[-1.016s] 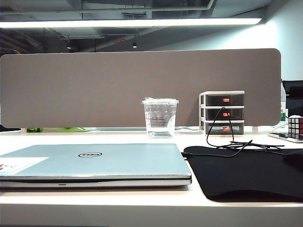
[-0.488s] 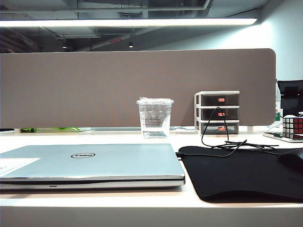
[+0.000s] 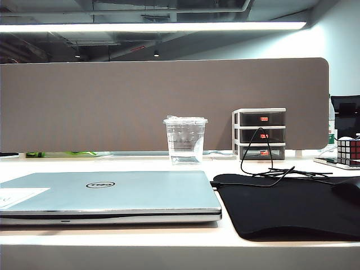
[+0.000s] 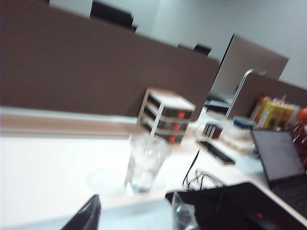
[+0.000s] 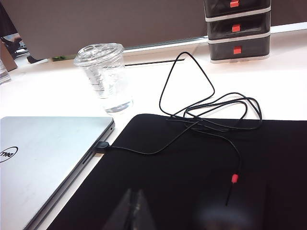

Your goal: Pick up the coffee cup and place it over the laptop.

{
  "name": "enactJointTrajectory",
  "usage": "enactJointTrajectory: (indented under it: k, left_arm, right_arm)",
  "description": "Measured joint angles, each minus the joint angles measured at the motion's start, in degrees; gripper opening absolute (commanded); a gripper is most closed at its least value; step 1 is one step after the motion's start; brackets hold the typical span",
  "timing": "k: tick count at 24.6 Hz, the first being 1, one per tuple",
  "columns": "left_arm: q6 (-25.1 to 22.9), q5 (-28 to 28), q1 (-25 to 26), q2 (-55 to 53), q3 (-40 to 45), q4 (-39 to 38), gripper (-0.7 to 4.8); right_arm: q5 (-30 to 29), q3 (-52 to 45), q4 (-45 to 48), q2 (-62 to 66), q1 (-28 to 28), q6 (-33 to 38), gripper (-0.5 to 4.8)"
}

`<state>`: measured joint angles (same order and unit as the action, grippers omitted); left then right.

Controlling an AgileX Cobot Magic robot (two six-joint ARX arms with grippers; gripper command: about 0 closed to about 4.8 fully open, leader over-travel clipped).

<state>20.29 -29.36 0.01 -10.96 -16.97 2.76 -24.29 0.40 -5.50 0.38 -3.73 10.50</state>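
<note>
so the left gripper (image 4: 132, 215) just popped its fingers apart; coffee cup (image 4: 144, 164) sits right ahead, untouched, behind the laptop (image 3: 107, 194); grab looks imminent; right gripper (image 5: 132, 211), shut.

Ext view is sharp w/ even indoor light; a long ceiling strip light (image 3: 154, 26) at 12 o'clock blows out to pure white, and I get glare off the white desk (image 3: 169, 239) along 6 o'clock. The black mouse pad (image 3: 287, 205) reads as flat dark, no detail. Left wrist cam is smeared w/ blur, tilted, washed out; the coffee cup (image 4: 144, 164) is soft. Right wrist cam is crisp, desk overexposed around the cup, blurry dark shapes at 6 o'clock.
</note>
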Motion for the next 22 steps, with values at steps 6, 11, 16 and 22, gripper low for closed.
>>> enactJointTrajectory:
  k: [6,11,16,22]
  left_arm:
    - [-1.0,-0.7,0.0,-13.3,-1.0,8.0,1.88]
    - [-6.6,-2.6,0.0,-30.2,-1.7,19.7,2.41]
    - [-10.4,-4.6,0.0,-45.3,-1.8,34.1,3.71]
    - [-14.1,-5.0,0.0,-57.7,-2.1,53.7,3.68]
  right_arm:
    - [-1.0,0.0,0.1,0.0,0.0,0.0,-0.06]
    - [-1.1,0.0,0.5,0.0,1.2,0.0,-0.06]
    - [-1.1,0.0,0.6,0.0,1.8,0.0,-0.06]
    - [-1.3,0.0,0.4,0.0,1.8,0.0,-0.06]
